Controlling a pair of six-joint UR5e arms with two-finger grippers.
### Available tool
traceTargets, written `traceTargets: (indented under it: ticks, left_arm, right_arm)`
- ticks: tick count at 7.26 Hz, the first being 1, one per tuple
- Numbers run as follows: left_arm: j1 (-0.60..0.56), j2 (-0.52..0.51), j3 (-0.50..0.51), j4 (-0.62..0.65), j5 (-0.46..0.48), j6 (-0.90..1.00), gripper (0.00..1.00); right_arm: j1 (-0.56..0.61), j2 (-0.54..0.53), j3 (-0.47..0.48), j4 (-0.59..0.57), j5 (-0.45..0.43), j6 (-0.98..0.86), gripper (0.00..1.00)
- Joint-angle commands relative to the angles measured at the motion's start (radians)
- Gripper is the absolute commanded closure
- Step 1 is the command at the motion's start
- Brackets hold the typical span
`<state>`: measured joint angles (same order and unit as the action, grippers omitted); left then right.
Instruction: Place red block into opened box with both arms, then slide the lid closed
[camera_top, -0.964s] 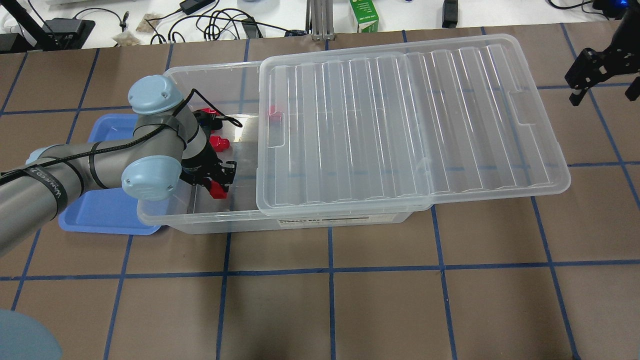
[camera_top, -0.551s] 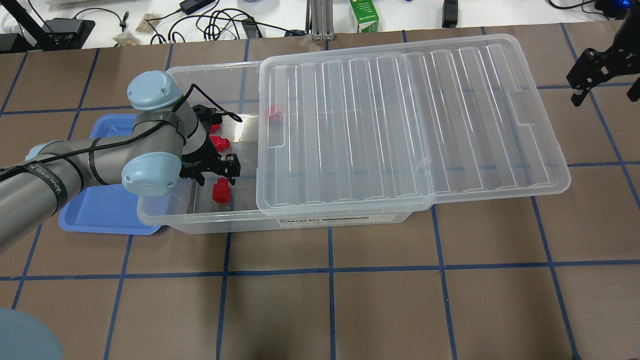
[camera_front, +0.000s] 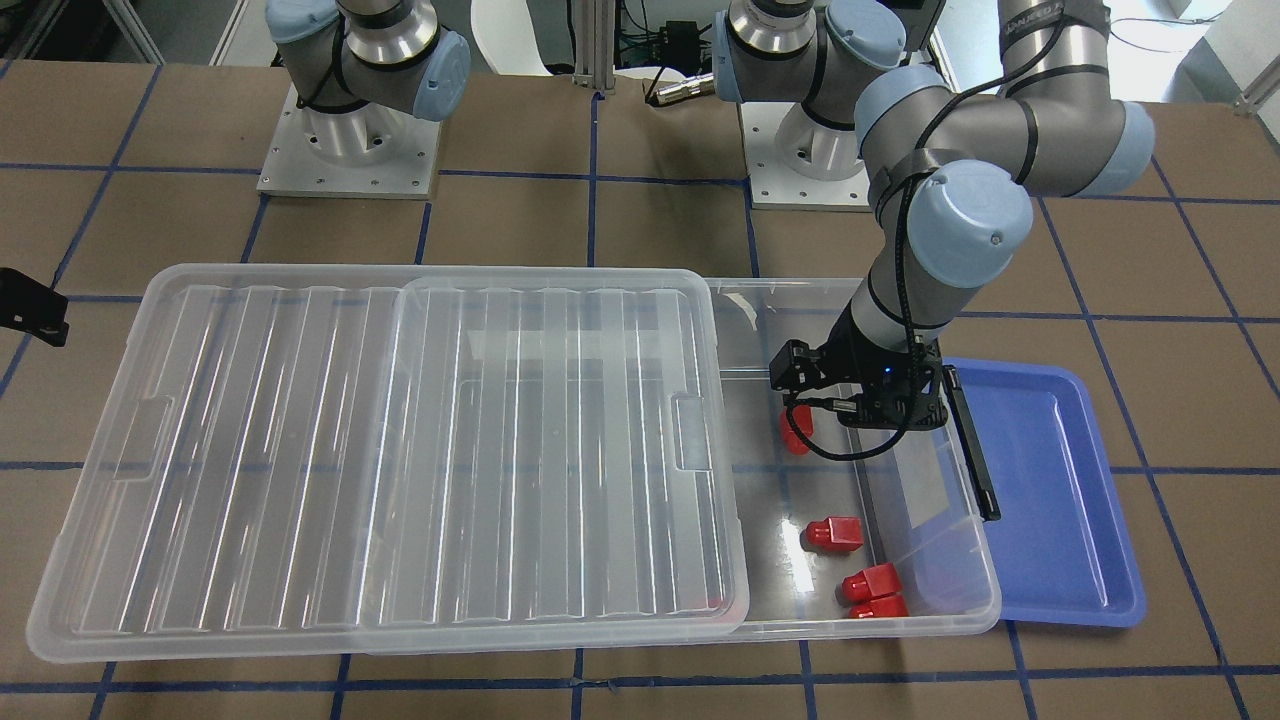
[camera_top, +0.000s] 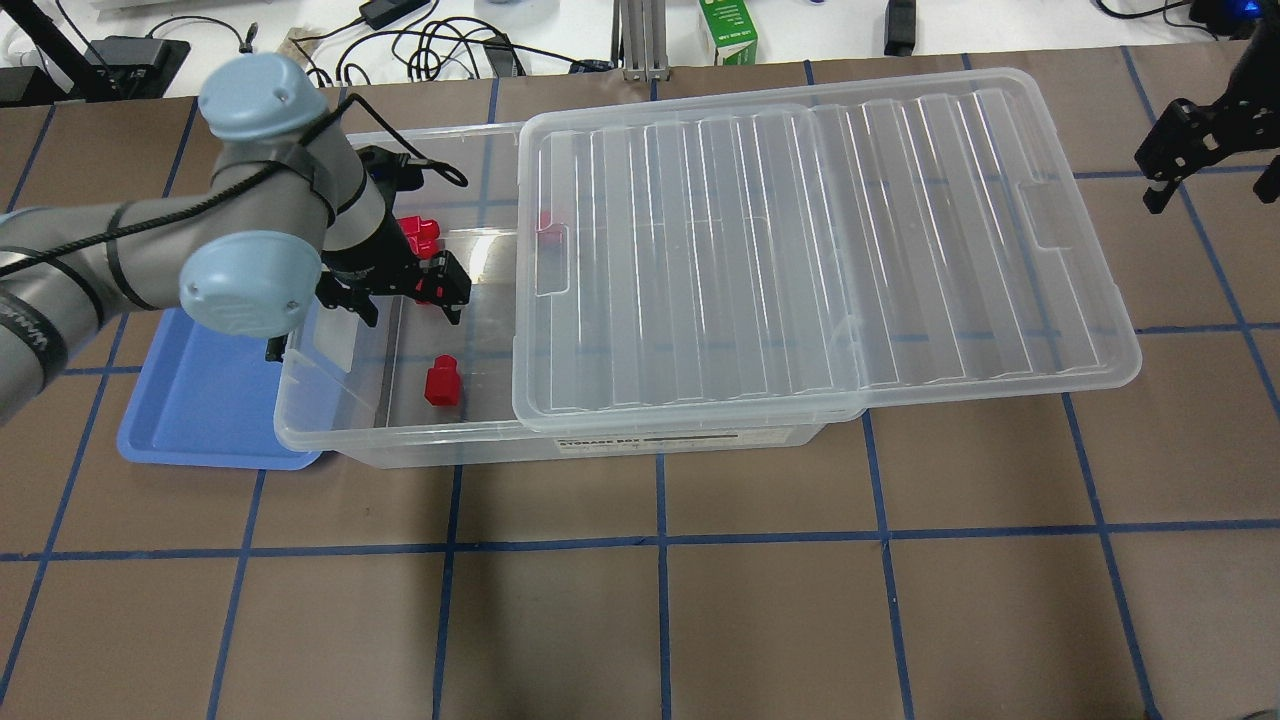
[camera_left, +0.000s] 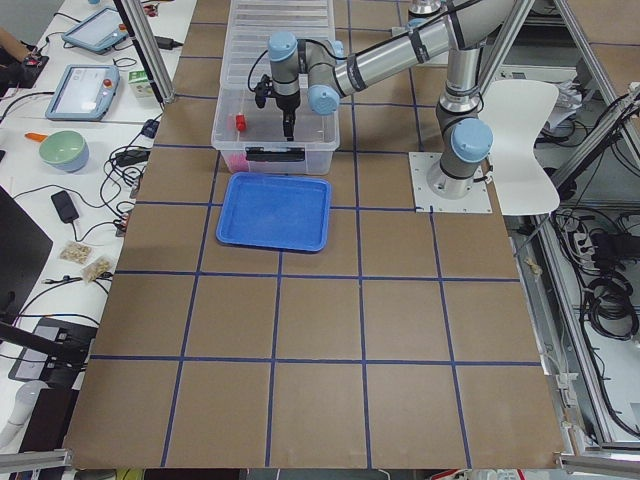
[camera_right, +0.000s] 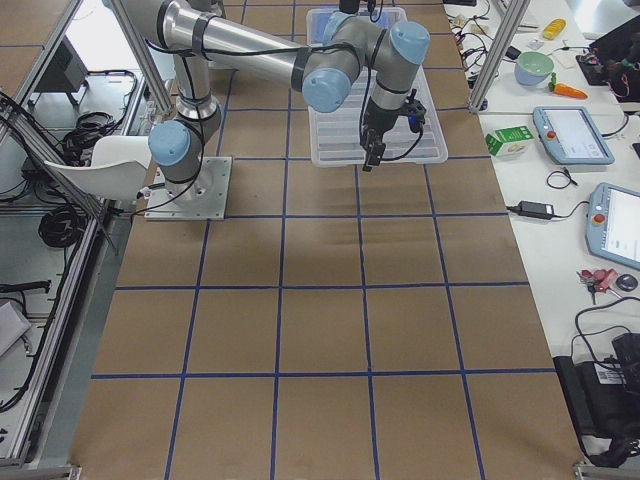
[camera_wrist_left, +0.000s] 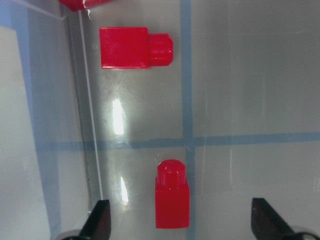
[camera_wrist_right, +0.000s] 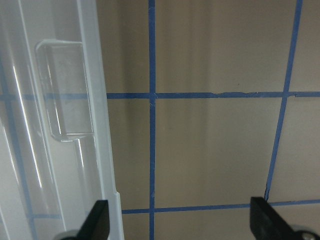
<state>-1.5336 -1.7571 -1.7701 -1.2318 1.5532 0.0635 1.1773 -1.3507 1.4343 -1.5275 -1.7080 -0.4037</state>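
Brown tabletop (camera_top: 760, 610) w/ blue tape grid carries the box (camera_top: 400, 440), set lengthwise across the robot's front, and a blue tray (camera_top: 200, 420) just beside its uncovered short end. The lid (camera_top: 820, 250) rests on the box, offset toward the robot's R. It covers most of the box and overhangs the R end, so only the L end is open.

Overhead cam: L gripper (camera_top: 412, 303) hangs above the open end, jaws apart, nothing held. The red block (camera_top: 440, 380) lies on the box floor in the robot-side half, clear of the fingers. A further red shape (camera_top: 547, 230) shows through the lid by its near tab; the front cam barely shows it.

Front cam: three other red blocks (camera_front: 832, 535) lie in the floor's outer half, two of them close together at the corner. From overhead the L wrist hides part of this group.

L wrist cam: best view of the gap. Fingertips (camera_wrist_left: 100, 222) sit at the lower corners, and the red block lies on the floor btwn and beneath them, stub pointing away, untouched.

R wrist cam: R gripper (camera_wrist_right: 182, 222) has jaws wide apart over bare table, just beside the lid's overhanging edge and tab. The front cam catches only a black sliver of it at the frame edge.

Side cams: both arms visible, but too small to judge jaw gap.
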Motion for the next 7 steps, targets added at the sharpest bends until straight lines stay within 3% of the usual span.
traceTargets:
  ticks: [1,5,7]
  left_arm:
    - [0.0,0.076,0.148,-0.243,0.004,-0.002,0.0]
    - [-0.034,0.169,0.186,-0.273,0.011,-0.011,0.0]
    - [-0.034,0.191,0.187,-0.273,0.014,-0.01,0.0]
  right_arm:
    - [-0.048,0.045,0.0,-0.002,0.002,-0.026,0.0]
    - [-0.047,0.108,0.002,-0.023,0.007,0.123,0.0]
    - [-0.045,0.09,0.084,-0.084,0.004,0.114,0.0]
